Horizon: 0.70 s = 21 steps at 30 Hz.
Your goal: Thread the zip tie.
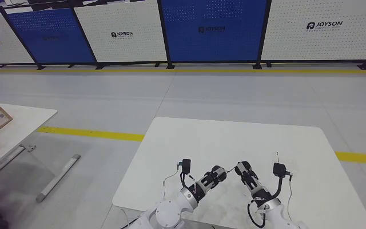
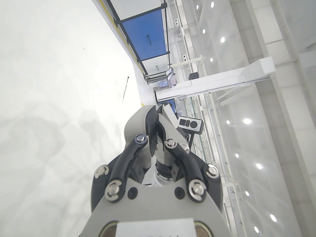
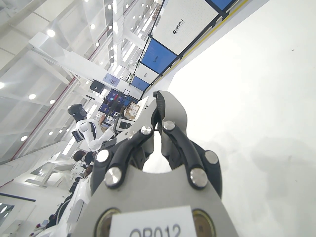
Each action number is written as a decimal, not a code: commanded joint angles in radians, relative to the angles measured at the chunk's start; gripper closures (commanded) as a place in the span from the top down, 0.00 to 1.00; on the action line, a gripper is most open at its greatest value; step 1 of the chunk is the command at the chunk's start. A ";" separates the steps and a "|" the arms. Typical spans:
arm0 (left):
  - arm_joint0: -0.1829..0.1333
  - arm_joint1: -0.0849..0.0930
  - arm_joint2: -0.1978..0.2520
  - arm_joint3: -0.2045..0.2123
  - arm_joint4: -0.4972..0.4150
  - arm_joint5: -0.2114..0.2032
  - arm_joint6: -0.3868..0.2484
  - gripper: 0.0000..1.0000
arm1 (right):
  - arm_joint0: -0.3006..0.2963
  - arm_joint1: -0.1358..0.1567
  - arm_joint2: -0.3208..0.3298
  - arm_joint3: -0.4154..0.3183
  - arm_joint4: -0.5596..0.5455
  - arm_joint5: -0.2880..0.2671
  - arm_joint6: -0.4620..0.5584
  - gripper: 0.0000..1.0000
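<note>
Both arms sit low over the table's (image 1: 189, 143) near edge. The left gripper (image 2: 156, 114) and right gripper (image 3: 158, 97) point tip to tip, each with its fingers pressed together. A zip tie (image 2: 126, 88) lies flat farther in on the table.

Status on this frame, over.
Left claw, right claw shut, tips facing. Zip tie likely the thin strand between. Second tie loose on table. Nothing blocking.

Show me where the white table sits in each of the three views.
Top view: white table in the lower middle, beneath both arms.
Left wrist view: table beyond the left gripper, bearing a loose zip tie.
Right wrist view: table beside the right gripper.
Shared landmark: the blue wall panels.
</note>
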 commanded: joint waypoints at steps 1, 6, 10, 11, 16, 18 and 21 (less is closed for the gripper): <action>0.000 0.000 0.000 -0.001 -0.002 0.001 -0.001 0.00 | -0.003 0.000 0.005 -0.004 0.016 -0.013 0.004 1.00; -0.001 -0.002 -0.009 -0.007 -0.034 0.013 0.020 0.00 | -0.016 0.002 0.019 -0.004 0.035 -0.035 -0.001 1.00; 0.001 -0.006 -0.032 -0.026 -0.097 0.013 0.072 0.00 | -0.035 0.005 0.036 0.008 0.041 -0.073 -0.006 1.00; 0.002 -0.006 -0.036 -0.031 -0.106 0.013 0.079 0.00 | -0.039 0.006 0.041 0.011 0.041 -0.080 -0.008 1.00; 0.014 -0.004 -0.052 -0.060 -0.140 0.019 0.056 0.00 | -0.058 0.005 0.048 0.025 0.056 -0.139 -0.045 1.00; 0.014 -0.004 -0.052 -0.060 -0.140 0.019 0.056 0.00 | -0.058 0.005 0.048 0.025 0.056 -0.139 -0.045 1.00; 0.014 -0.004 -0.052 -0.060 -0.140 0.019 0.056 0.00 | -0.058 0.005 0.048 0.025 0.056 -0.139 -0.045 1.00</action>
